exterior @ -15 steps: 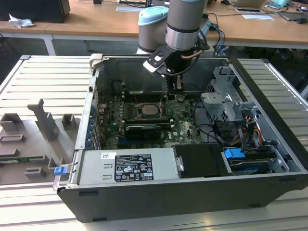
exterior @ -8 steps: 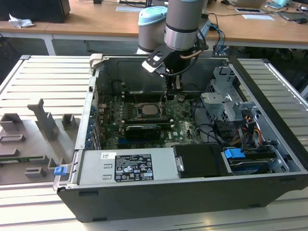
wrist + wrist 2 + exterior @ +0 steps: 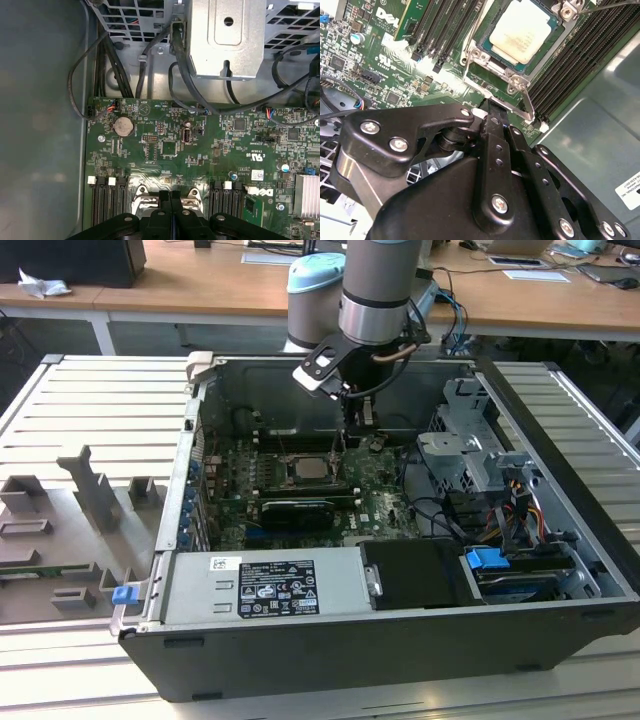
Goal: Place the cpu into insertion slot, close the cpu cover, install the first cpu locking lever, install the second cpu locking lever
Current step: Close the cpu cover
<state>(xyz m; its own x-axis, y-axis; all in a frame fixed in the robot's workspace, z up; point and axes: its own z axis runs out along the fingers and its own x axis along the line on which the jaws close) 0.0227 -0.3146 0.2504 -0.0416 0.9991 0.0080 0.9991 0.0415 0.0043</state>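
Chip, pale silver square [image 3: 522,30], seated inside silvery windowed cover plate [image 3: 475,55], mid green circuit board [image 3: 370,75]. Your black pincer [image 3: 492,107]: fingers pressed together, tip touching thin wire lever [image 3: 515,106] beside cover, seemingly to push it.

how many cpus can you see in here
1. The cpu lies face up on the green motherboard, between two banks of black memory slots, just past the gripper. Others could be hidden elsewhere in the case.
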